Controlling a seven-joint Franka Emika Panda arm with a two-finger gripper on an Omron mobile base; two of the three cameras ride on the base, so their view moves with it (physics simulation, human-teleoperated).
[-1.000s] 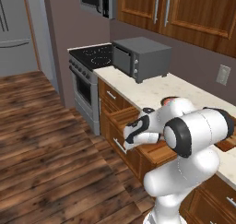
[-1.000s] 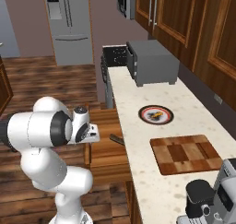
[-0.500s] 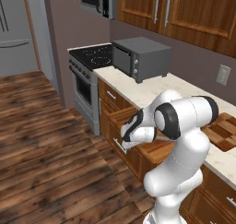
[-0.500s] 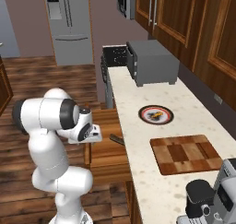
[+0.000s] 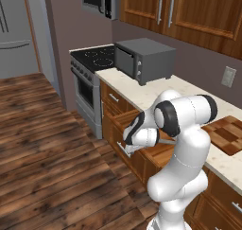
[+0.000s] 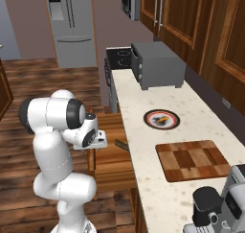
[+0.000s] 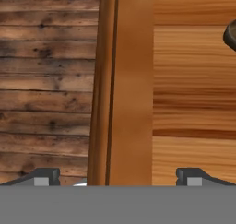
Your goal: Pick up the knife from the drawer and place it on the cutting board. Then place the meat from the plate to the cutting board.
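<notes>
The knife (image 6: 121, 144) lies in the open drawer (image 6: 111, 161), its dark handle end against the bench (image 6: 143, 179) edge. It looks rigid, thin and slick; the handle is the safest hold. The end effector (image 7: 118, 176) hangs spread wide and empty above the drawer's front.

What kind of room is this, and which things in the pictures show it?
A home kitchen, rendered rather than real. A stove stands beside a stone-look counter that carries a toaster oven, a plate and a cutting board; a refrigerator stands beyond.
</notes>
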